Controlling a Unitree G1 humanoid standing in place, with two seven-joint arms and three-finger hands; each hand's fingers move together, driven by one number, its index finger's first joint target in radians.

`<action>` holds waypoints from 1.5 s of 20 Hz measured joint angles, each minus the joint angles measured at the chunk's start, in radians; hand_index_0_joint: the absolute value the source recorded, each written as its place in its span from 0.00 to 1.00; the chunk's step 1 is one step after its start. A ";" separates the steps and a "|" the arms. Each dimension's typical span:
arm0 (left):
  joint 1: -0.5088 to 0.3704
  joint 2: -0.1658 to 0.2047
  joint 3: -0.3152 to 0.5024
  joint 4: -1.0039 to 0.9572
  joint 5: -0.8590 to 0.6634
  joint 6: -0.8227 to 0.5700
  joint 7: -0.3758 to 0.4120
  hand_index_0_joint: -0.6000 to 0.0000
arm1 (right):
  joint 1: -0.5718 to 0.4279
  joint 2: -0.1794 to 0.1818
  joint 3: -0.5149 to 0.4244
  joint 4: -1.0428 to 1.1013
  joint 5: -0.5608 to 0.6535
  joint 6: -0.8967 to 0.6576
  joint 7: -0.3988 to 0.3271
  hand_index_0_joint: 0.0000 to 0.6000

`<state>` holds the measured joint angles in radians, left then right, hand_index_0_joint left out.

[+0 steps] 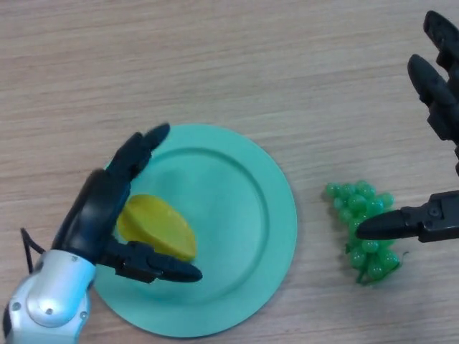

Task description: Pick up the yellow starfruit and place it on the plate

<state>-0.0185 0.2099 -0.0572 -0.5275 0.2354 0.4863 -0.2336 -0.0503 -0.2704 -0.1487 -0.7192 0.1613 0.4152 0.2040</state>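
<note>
Head view
Starfruit: the yellow starfruit [156,227] lies on the left part of the plate [244,215], inside the rim, between the left hand's fingers and thumb.
Left hand: the left hand [100,208] comes in from the lower left and sits over the plate's left edge. Its fingers [140,154] reach up and to the right above the starfruit; its thumb [161,269] stretches right just below the fruit. The hand is spread, cupped loosely about the fruit's left side. Whether the palm touches the fruit cannot be told.
Plate: round, teal green, flat on the bench [215,64], its lower left partly hidden by the left hand and wrist.
Right hand: the right hand [437,107] shows at the right edge, well apart from the plate. Its fingers are straight and spread, and its thumb [401,223] points left.
Grapes: a bunch of green grapes [362,229] lies on the bench just right of the plate, not touching it. The right thumb's tip overlaps the bunch; contact cannot be told.
Bench: light wood grain.
In the way: nothing lies between the starfruit and the left hand.
Writing: none can be read.
</note>
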 measured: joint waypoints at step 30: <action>-0.075 0.082 0.222 0.075 -0.399 -0.223 0.143 1.00 | -0.098 -0.001 0.045 0.157 0.005 -0.020 -0.103 0.00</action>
<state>-0.0938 0.2921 0.1650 -0.4530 -0.1641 0.2629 -0.0905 -0.1480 -0.2714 -0.1032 -0.5620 0.1662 0.3948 0.1014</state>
